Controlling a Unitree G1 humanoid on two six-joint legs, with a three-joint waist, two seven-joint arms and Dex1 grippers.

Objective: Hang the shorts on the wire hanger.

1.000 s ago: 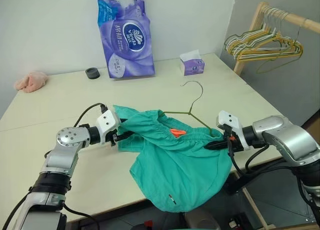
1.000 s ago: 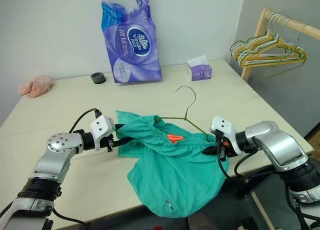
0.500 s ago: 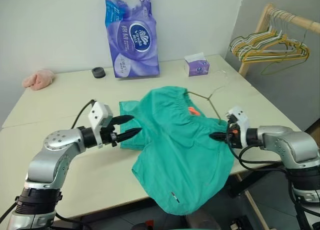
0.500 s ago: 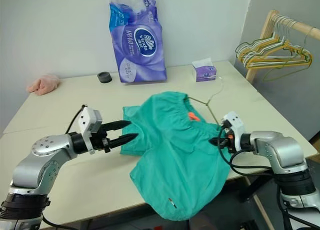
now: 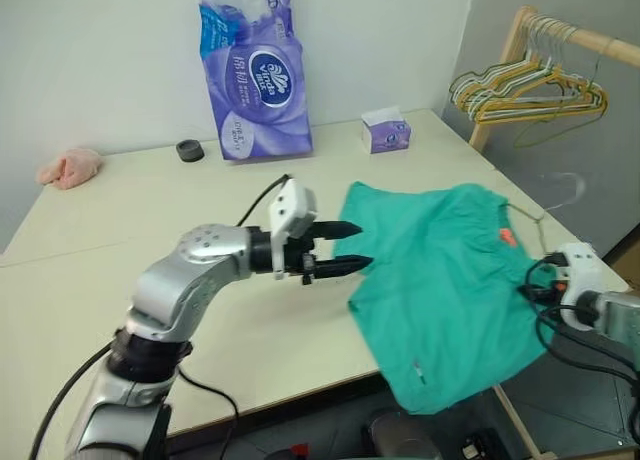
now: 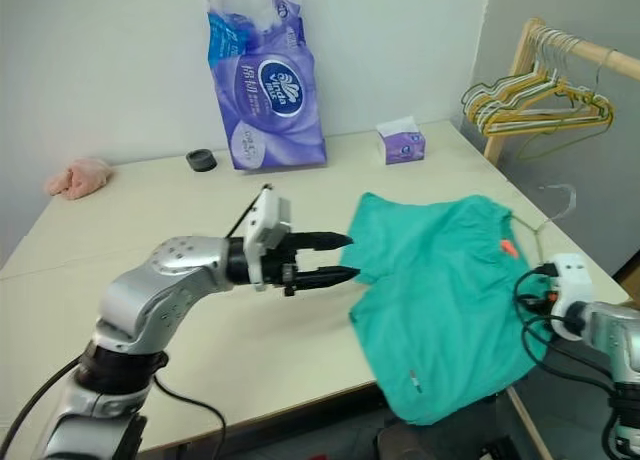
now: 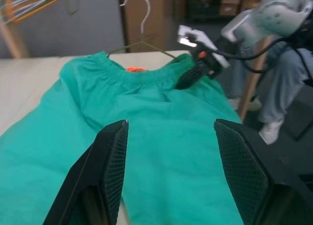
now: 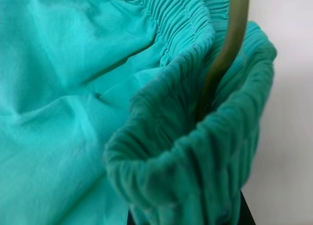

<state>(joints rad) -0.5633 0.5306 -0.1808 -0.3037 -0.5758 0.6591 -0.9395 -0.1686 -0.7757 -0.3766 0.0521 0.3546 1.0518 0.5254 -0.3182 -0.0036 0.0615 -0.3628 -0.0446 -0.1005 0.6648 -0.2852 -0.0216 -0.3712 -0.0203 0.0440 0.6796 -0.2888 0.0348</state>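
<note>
Released by left jaws, shorts (image 5: pixel 450 270) shifted toward right gripper (image 5: pixel 535 292).

1 shorts (image 5: pixel 440 270), 1 wire hanger (image 5: pixel 555 195), 2 grippers: left gripper (image 5: pixel 340 247), right gripper (image 5: pixel 530 292).

Silver-grey metal arms, white wrist blocks, looping black cables, and textured black fingers (image 7: pixel 110 171).

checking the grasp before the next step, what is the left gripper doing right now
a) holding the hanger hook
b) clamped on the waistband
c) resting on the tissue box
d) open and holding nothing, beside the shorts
d: the left gripper has its fingers apart with nothing between them, just off the edge of the shorts.
</note>
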